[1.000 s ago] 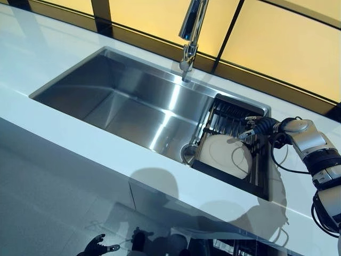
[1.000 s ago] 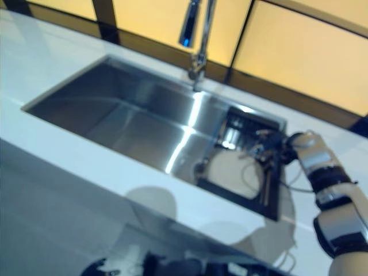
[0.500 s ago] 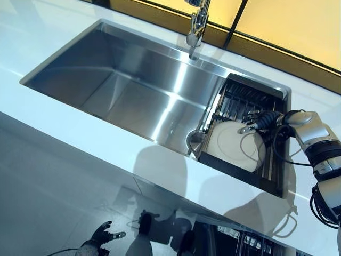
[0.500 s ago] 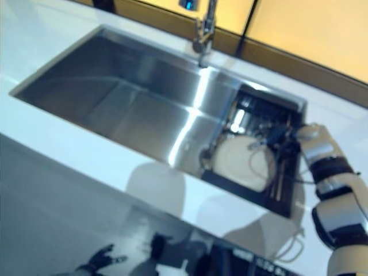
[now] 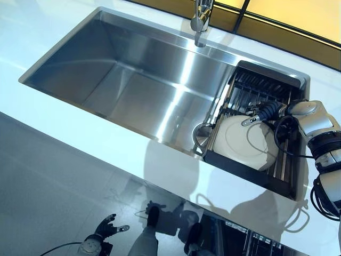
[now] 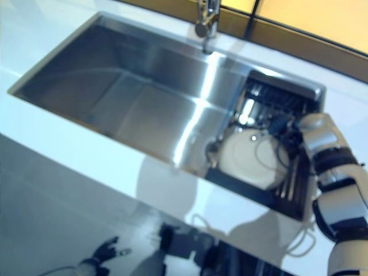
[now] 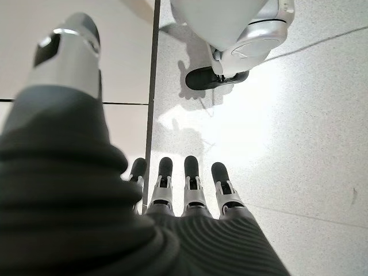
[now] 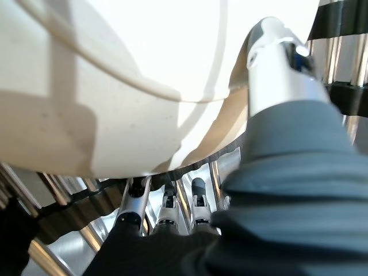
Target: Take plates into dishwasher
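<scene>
While right robot hand (image 5: pixel 265 113) reaches around plate (image 5: pixel 242 143) rim (thumb above, fingers beneath), sink (image 5: pixel 133 85) beside lies open.

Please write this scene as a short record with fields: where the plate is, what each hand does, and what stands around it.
plate: white plate lying in the black rack at the right end of the sink
right hand: right hand at the plate's far edge; thumb over the rim, fingers under it
left hand: left hand hanging low over the floor, fingers straight, holding nothing
tap: tap behind the sink
task state: plate not yet lifted out of the rack
</scene>
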{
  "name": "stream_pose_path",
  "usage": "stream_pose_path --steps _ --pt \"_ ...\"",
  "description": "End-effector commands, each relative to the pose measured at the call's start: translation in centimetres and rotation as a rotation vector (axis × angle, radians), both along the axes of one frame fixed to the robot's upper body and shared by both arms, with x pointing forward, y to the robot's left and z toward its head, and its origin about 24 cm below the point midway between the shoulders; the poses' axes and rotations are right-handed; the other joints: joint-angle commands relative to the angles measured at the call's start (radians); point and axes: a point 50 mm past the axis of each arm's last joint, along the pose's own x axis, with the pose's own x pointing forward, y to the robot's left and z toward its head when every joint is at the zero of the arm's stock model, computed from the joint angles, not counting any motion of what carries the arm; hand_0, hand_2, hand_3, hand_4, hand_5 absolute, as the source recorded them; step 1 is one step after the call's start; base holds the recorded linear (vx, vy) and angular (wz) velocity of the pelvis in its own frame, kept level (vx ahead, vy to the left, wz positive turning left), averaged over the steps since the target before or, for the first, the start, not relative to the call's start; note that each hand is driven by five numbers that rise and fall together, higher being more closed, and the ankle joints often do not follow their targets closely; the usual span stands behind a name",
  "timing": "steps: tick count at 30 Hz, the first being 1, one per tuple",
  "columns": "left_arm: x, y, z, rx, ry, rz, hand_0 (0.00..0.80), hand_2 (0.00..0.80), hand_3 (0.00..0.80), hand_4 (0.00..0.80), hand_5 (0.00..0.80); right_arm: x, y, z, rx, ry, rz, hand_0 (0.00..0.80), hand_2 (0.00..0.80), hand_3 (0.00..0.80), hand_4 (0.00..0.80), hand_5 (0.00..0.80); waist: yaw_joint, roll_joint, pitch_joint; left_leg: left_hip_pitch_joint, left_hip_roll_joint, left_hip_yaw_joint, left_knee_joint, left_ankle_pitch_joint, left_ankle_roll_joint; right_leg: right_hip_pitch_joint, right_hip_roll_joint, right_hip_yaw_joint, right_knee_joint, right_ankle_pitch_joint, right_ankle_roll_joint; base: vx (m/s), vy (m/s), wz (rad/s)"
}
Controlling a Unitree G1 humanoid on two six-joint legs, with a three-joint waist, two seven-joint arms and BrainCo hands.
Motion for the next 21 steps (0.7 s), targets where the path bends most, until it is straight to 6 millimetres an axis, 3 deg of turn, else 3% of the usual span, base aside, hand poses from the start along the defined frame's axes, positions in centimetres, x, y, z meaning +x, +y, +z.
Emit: stream_pose_path --steps 1,11,21 --pt "0.6 -0.4 0.6 -0.022 -0.048 -0.015 0.0 0.0 0.0 0.0 0.0 -0.4 0.4 -1.4 -0.1 0.21 0.084 0.0 0.0 0.0 0.0 0.0 0.034 -0.002 0.03 -0.043 -0.016 0.002 0.039 -0.03 0.005 -0.08 -0.063 0.008 0.154 -0.001 0.061 0.0 0.0 0.0" --pt "0.8 -0.1 0.7 -0.003 -0.038 -0.017 0.0 0.0 0.0 0.0 0.0 -2.0 1.0 -6.6 -0.102 0.611 0.257 0.0 0.0 0.0 0.0 0.0 0.047 -0.018 0.012 -0.015 -0.011 -0.006 0.014 -0.022 0.0 -0.05 -0.058 0.002 0.139 -0.006 0.057 0.003 -0.003 0.01" --pt "0.6 0.3 0.7 0.024 -0.025 -0.016 0.0 0.0 0.0 0.0 0.0 -2.3 1.5 -8.4 -0.083 0.677 0.3 0.0 0.0 0.0 0.0 0.0 0.056 -0.045 -0.022 0.009 -0.008 -0.011 -0.01 -0.021 -0.002 -0.027 -0.05 0.005 0.117 0.002 0.064 0.0 -0.009 0.02"
